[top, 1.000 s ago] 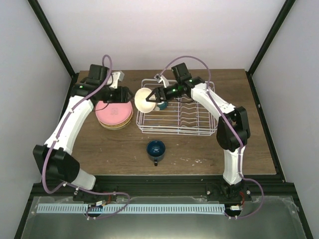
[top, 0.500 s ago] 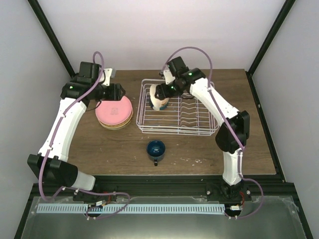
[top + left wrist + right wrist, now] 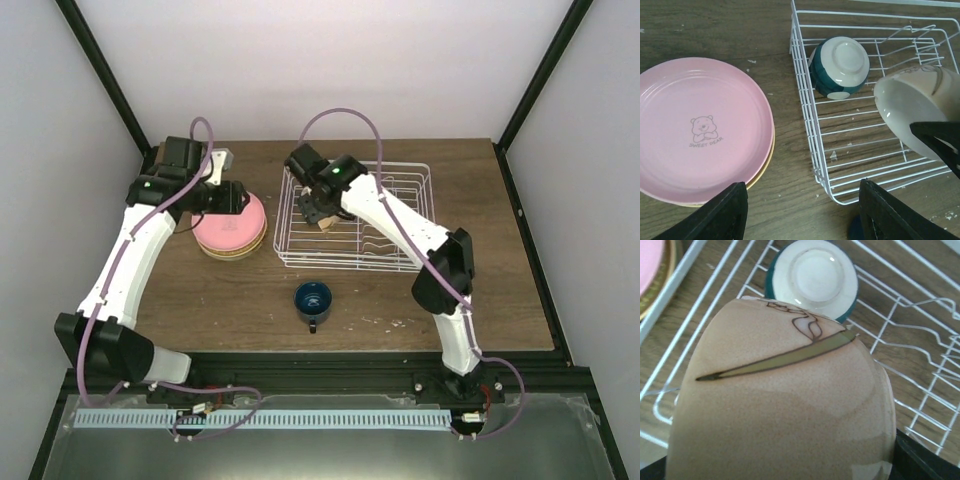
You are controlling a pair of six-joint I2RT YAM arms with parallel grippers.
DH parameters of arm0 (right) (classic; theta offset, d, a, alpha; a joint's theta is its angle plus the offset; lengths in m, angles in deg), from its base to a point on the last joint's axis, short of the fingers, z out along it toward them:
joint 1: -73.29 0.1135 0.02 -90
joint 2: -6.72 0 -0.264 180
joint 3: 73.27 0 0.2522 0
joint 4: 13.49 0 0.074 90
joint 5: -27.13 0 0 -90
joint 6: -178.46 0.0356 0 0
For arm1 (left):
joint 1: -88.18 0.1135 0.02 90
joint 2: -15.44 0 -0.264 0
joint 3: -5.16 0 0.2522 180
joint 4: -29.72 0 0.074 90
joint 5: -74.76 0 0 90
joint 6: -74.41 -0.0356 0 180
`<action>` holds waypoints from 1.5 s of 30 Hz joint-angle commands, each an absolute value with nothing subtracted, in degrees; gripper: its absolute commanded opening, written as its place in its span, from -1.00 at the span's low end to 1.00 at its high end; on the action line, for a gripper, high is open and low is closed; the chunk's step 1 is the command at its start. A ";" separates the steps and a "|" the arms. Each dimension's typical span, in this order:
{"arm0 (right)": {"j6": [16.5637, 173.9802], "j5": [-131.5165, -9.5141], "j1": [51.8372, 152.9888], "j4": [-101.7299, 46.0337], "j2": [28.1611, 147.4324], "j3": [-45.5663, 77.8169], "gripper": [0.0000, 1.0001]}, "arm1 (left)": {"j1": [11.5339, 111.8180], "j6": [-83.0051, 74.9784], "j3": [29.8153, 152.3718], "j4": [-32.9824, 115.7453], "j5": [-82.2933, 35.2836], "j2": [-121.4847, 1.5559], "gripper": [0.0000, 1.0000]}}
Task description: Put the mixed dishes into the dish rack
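My right gripper is shut on the cream bowl, which it holds tilted over the left end of the white wire dish rack. The bowl hangs just above the rack floor. The white-and-blue bowl lies upside down in the rack's far left corner, close beside it. A pink plate rests on the tan-yellow plate left of the rack. Over the plates' right edge my left gripper hovers open with nothing between its fingers. The dark blue mug stands in front of the rack.
The rack's upright plate prongs fill its right half. The rack's left wall runs close to the plate stack. Bare wooden table lies to the right of and in front of the rack.
My right arm has turned the cream bowl above the rack's left end. The left gripper has barely shifted above the plates.
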State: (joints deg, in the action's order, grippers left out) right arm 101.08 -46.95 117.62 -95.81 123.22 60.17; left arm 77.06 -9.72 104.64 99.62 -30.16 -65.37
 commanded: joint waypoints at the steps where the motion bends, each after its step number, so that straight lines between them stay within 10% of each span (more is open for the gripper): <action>1: 102.85 -34.20 119.57 -98.45 127.20 65.53 -0.25 | 77.25 -10.36 102.83 98.17 -28.71 -61.94 0.27; 32: 103.77 -15.46 122.92 -102.28 141.88 66.50 -0.17 | 77.30 -9.63 99.93 96.66 -29.22 -61.08 0.27; 45: 103.13 -18.03 123.03 -101.37 141.19 64.87 0.80 | 77.31 -9.70 100.81 97.01 -29.83 -62.36 0.26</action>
